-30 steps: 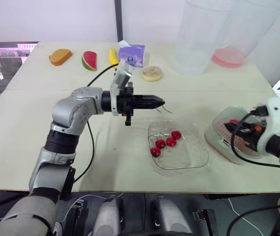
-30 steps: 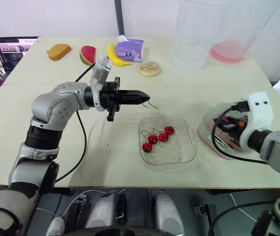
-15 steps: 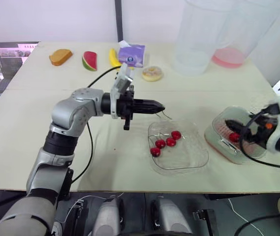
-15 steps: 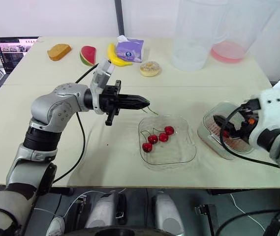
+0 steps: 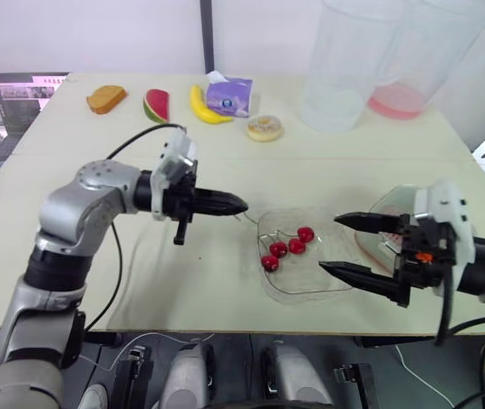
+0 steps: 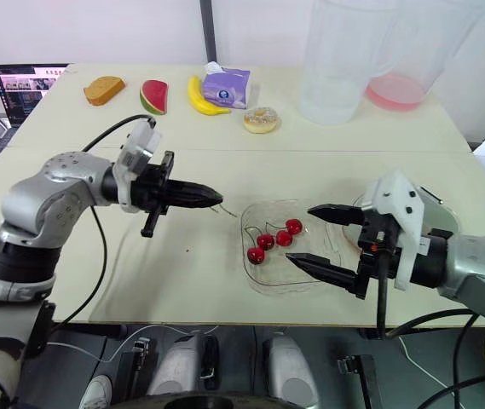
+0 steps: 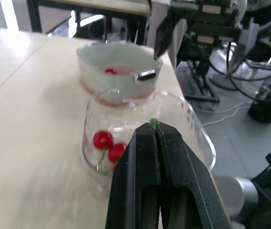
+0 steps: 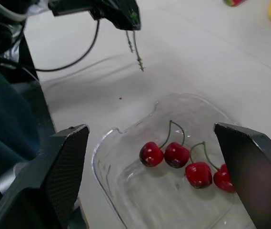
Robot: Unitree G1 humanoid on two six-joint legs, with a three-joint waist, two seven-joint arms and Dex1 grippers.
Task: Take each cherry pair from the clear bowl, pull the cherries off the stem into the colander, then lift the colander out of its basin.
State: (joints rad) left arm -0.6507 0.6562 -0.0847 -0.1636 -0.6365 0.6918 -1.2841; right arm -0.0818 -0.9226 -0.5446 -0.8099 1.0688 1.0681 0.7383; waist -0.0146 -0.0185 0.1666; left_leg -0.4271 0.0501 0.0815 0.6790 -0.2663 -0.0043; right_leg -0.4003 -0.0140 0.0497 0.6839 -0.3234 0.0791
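The clear bowl (image 5: 312,274) sits at the table's front middle and holds two cherry pairs (image 5: 286,247) (image 8: 175,155) with their stems on. Just left of the bowl, my left gripper (image 5: 240,205) is shut on a bare green stem (image 8: 135,50), which hangs from its tip. My right gripper (image 5: 337,244) is wide open over the bowl's right edge, with one finger (image 8: 249,162) on each side and nothing between them. Behind it stands the white basin (image 7: 118,78) with the pink colander inside, and a loose cherry (image 7: 110,71) lies in the colander.
Along the far edge lie a bread slice (image 5: 105,98), a watermelon slice (image 5: 154,105), a banana (image 5: 198,102), a purple tissue pack (image 5: 228,94) and a doughnut (image 5: 264,128). Two tall clear jugs (image 5: 349,64) stand at the back right. A laptop (image 5: 20,94) is at the far left.
My right gripper has opened, come out of the colander and swung left to the bowl's right edge. My left gripper, still holding the stem, has drawn back to the left and lower.
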